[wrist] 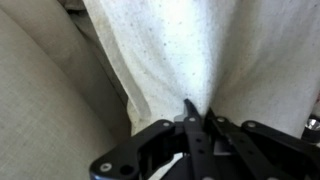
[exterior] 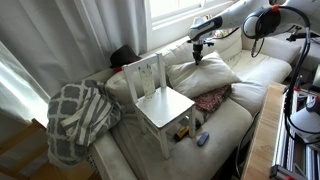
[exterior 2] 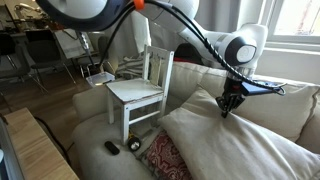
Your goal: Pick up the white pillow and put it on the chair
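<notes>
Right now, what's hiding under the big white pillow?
From under the white pillow a red patterned cushion pokes out, lying on the sofa. How far it goes under, and anything else beneath, is covered by the pillow.

The white pillow [exterior 2: 232, 140] is plain cream, the chair [exterior: 166, 104] white, the blanket [exterior: 78, 118] grey-white lattice, the cushion [exterior: 212, 100] red patterned.

In the wrist view the white pillow [wrist: 200, 50] runs past the top and right edges. The gripper [wrist: 197, 112] has its fingertips pinched into a fold of the cloth, and its body is cut off below. In an exterior view the red cushion [exterior 2: 170, 160] is cut by the bottom edge and lies partly under the pillow. A small dark thing [exterior 2: 112, 148] near the chair [exterior 2: 135, 92] is too small to tell.
</notes>
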